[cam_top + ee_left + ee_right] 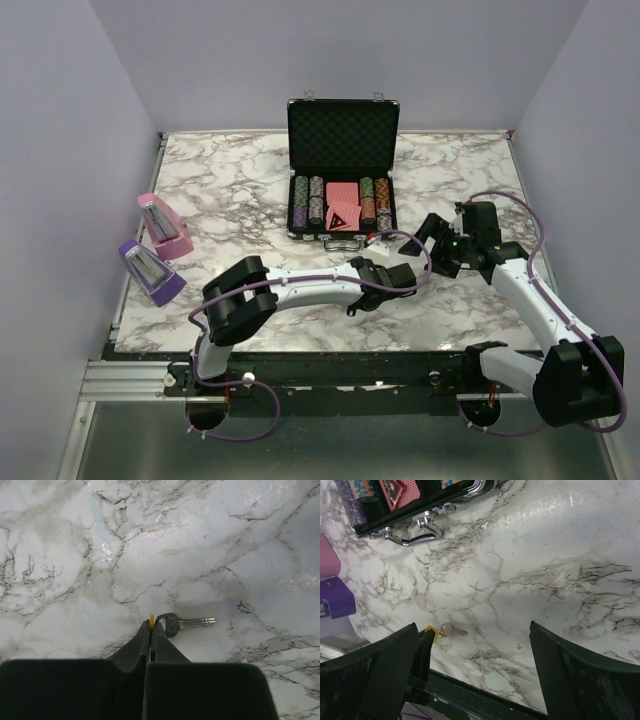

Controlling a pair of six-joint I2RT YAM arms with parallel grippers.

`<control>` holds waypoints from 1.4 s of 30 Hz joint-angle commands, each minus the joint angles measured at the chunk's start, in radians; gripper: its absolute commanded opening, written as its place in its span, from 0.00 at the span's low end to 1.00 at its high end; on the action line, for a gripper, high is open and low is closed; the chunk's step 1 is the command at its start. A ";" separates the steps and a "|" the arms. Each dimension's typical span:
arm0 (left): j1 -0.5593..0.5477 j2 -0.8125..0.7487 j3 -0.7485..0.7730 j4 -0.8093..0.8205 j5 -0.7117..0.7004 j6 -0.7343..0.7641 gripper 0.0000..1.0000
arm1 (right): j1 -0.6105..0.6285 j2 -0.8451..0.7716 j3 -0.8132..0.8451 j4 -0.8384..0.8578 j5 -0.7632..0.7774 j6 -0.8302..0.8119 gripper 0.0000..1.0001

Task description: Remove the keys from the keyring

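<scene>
In the left wrist view my left gripper (151,626) is shut on the small yellow keyring (151,619), whose edge shows between the fingertips just above the marble table (75,555). One silver key (186,624) hangs from the keyring and lies flat to the right, blade pointing away. The right wrist view shows the same keyring (433,632) and key (451,629) low on the left. My right gripper (472,630) stands wide open above the table with nothing between its fingers. From above, the left gripper (416,274) reaches right of centre, and the right gripper (434,246) hovers just beyond it.
An open black chip case (342,170) with chips and cards stands at the back centre; its silver handle (415,534) faces the grippers. A pink block (163,226) and a purple block (152,271) lie at the left edge. The table's near edge (485,700) runs close below the key.
</scene>
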 commanded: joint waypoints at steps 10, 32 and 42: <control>-0.046 -0.310 -0.020 -0.001 -0.093 0.087 0.00 | 0.007 -0.052 -0.009 0.214 -0.379 0.097 1.00; -0.085 -0.646 0.244 0.171 0.196 0.465 0.00 | 0.007 -0.119 -0.121 1.557 -0.667 0.976 1.00; -0.049 -0.646 0.437 0.237 0.373 0.580 0.00 | 0.017 0.117 -0.026 2.271 -0.559 1.464 1.00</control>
